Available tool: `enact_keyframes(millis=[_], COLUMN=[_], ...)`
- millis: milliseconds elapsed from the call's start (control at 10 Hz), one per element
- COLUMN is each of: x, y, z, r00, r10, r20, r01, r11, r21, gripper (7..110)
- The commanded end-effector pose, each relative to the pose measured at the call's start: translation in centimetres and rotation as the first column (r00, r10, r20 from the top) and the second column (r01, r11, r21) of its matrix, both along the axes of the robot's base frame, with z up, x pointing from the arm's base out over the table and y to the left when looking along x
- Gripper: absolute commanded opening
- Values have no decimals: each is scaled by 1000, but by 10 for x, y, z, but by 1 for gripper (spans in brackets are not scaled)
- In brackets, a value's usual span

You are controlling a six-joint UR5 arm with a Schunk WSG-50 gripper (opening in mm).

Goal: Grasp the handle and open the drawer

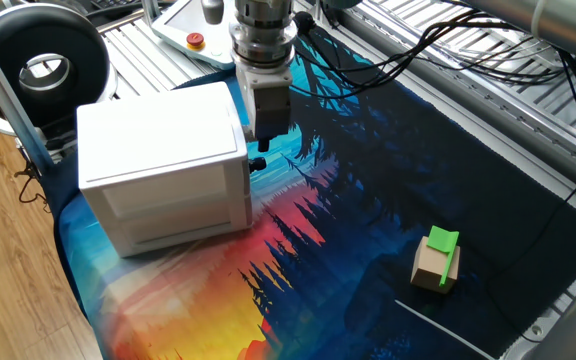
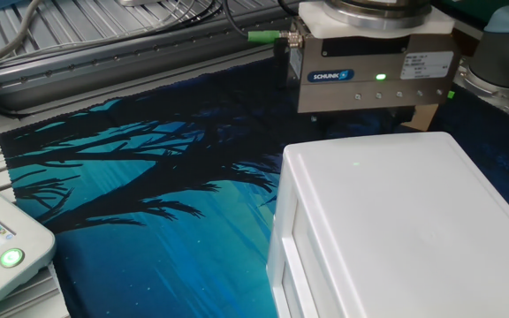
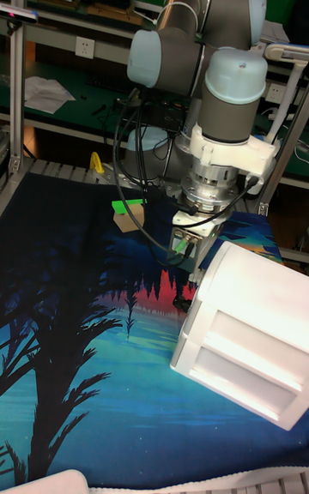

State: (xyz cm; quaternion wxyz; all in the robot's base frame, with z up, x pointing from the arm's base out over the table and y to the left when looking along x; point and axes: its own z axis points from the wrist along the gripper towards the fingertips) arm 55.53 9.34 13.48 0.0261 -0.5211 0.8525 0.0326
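- White cabinet [image 1: 163,165] stands on a printed cloth [image 1: 348,240] spread over the bench; the cloth shows dark tree shapes on blue, red and orange.
- Gripper [image 1: 260,148] hangs upright, pointing down, just beside the cabinet's side that faces the open cloth, close to its upper corner.
- Fingers: the lower ends are dark and partly hidden by the cabinet; whether they are apart or closed, and whether they hold anything, cannot be told.
- A small dark knob [image 1: 258,163] sticks out of the cabinet just below the gripper; in the tall fixed view a dark knob [image 3: 183,300] also shows at that corner.
- Drawer, with the dark knob as its handle: it cannot be picked out with certainty; the drawer fronts seen look closed and flush.
- The other fixed view shows the gripper body [image 2: 374,75], with a lit green lamp, behind the cabinet top.
- A tan block with a green top [image 1: 437,258] lies on the cloth, well apart from the cabinet.
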Motion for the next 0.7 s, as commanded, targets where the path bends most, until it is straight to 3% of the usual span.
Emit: enact_keyframes(millis=[0,200,300,600], x=[2,3,4,5], y=[3,4,3,2], z=[1,-1,-2,-3], r00=[1000,1000,1000,1000], r10=[-9,-5,-5,-3], r20=[8,15,17,18], r01=[9,4,5,3], r11=[1000,1000,1000,1000], r21=[10,8,7,-1], gripper=[44,44,22,22])
